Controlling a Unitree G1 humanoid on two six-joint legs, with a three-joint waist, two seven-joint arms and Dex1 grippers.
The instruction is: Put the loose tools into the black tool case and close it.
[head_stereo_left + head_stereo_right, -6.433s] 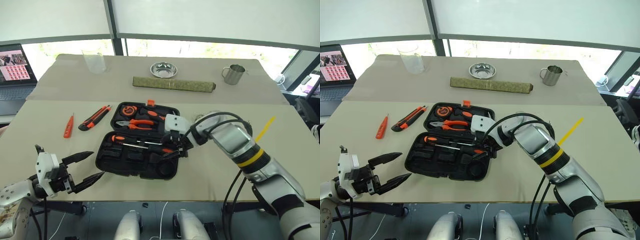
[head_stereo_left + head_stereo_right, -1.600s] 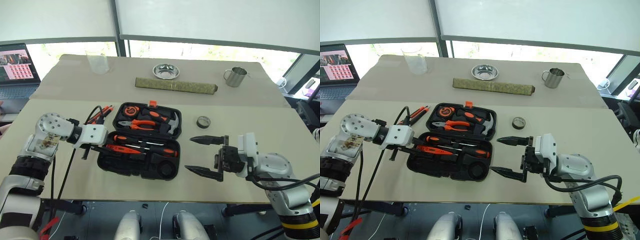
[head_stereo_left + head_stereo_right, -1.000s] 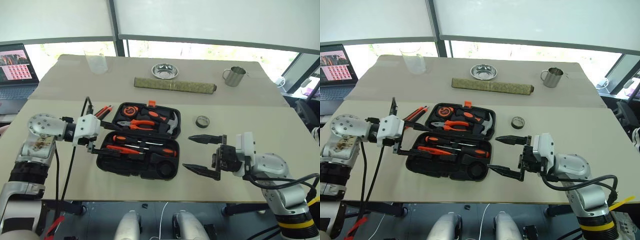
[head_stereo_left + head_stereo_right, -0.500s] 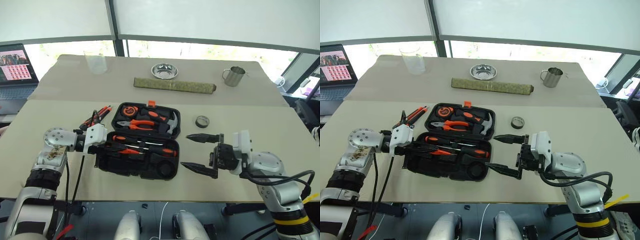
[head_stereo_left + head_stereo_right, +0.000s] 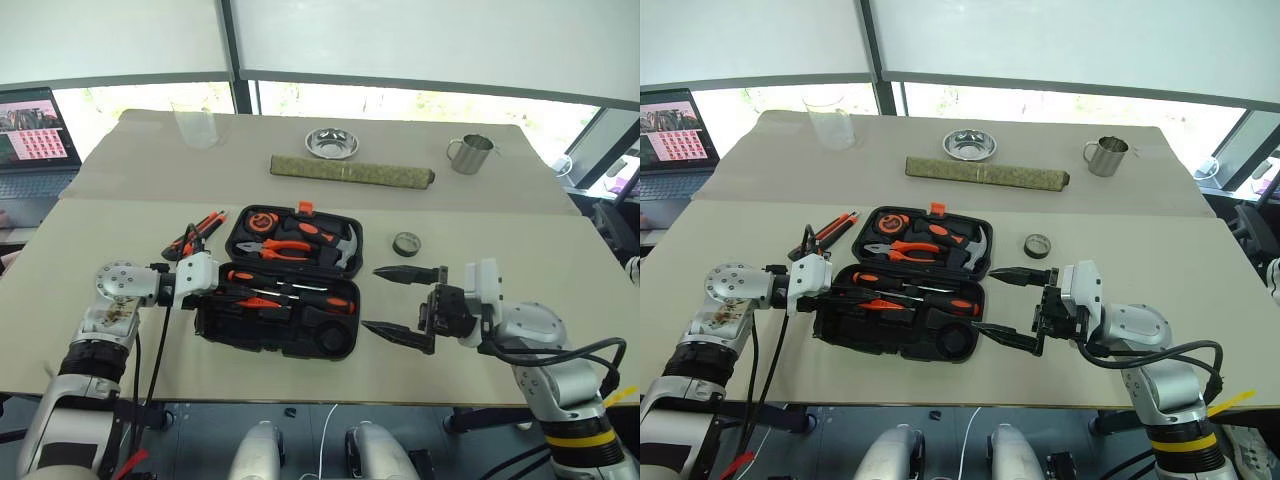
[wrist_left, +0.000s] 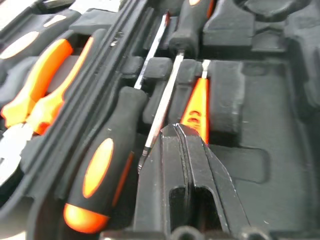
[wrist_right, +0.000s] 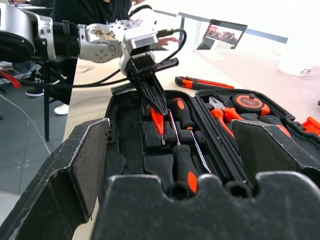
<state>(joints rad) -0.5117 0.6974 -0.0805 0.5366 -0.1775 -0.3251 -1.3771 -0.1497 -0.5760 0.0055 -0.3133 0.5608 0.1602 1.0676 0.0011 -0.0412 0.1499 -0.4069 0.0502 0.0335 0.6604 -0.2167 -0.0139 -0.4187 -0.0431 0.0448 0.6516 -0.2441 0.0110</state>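
Both arms: silver-grey metal shells with black joints, white wrist housings, loose black cables. Left gripper [image 5: 862, 296] and right gripper [image 5: 1005, 305]: pointed black fingers. Yellow band on right forearm.

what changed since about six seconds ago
The short orange tester screwdriver went from the table into the black tool case. The left gripper came to it and shut; the right gripper left the case, open. The utility knife stayed out.

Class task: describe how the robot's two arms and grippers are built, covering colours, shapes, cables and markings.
Both arms are silver-grey metal with black joints. Each white wrist block carries two black, pointed fingers: left gripper, right gripper. Black cables loop alongside. A yellow band rings the right arm.
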